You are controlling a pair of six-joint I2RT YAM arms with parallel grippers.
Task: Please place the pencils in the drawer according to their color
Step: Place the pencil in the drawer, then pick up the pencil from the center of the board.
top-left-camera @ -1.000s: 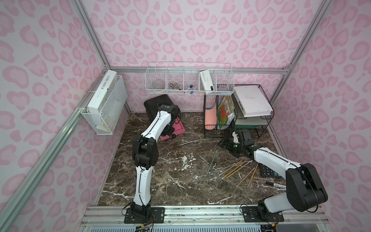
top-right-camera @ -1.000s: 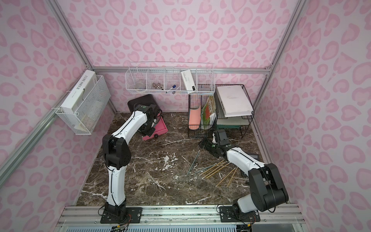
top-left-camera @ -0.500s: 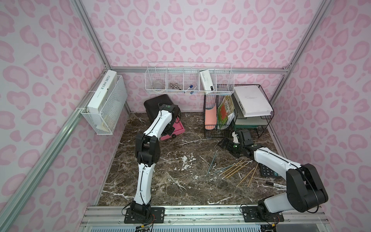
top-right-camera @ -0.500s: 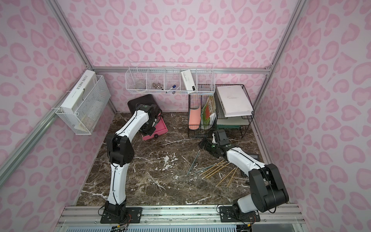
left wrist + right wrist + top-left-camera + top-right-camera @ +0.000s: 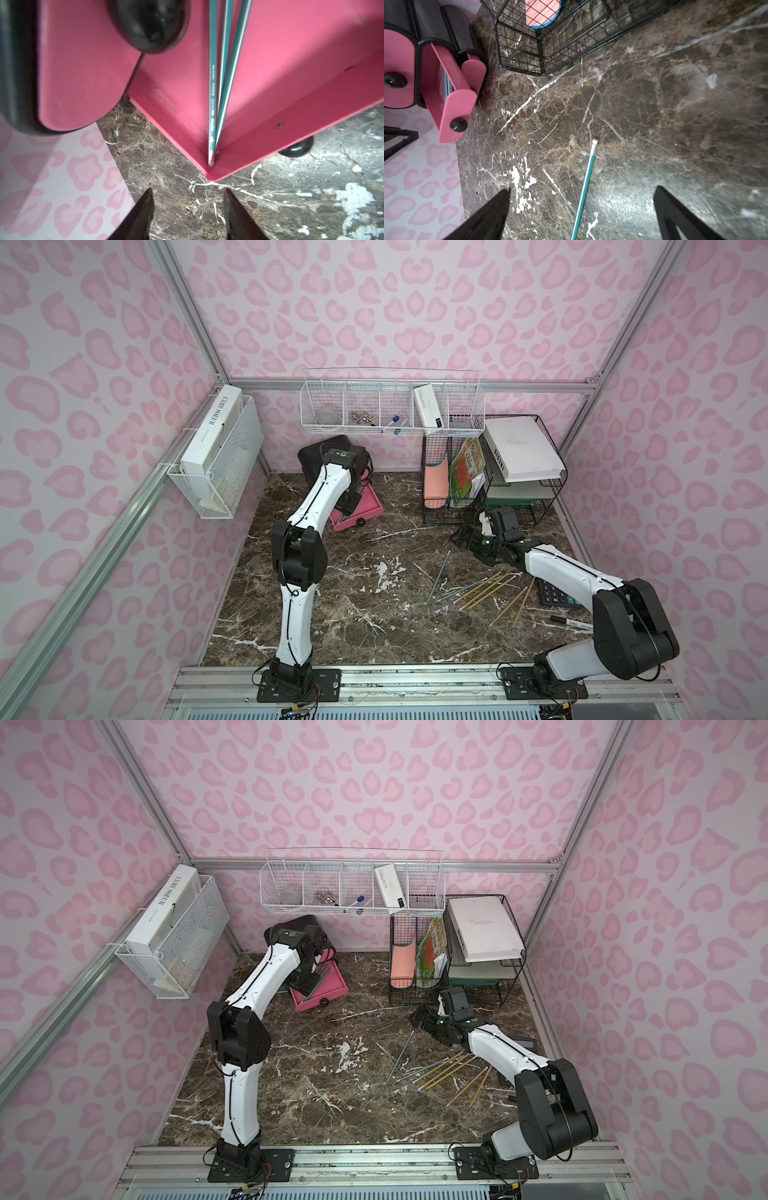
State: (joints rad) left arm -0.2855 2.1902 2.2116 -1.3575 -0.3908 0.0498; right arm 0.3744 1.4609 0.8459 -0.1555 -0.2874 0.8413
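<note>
Straddles the thin teal-green pencil (image 5: 591,158), right of centre, with the right gripper (image 5: 582,188) spread wide, shaft near-to-far between the jaws; poises the left gripper (image 5: 188,190), jaws apart, empty, at the far-left pink drawer (image 5: 291,62).

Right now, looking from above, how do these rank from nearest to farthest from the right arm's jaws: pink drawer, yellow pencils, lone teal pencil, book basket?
In a top view:
1. lone teal pencil, middle of the table.
2. yellow pencils, fanned out farther right.
3. pink drawer, open, back left.
4. book basket, hung high, far left.
</note>
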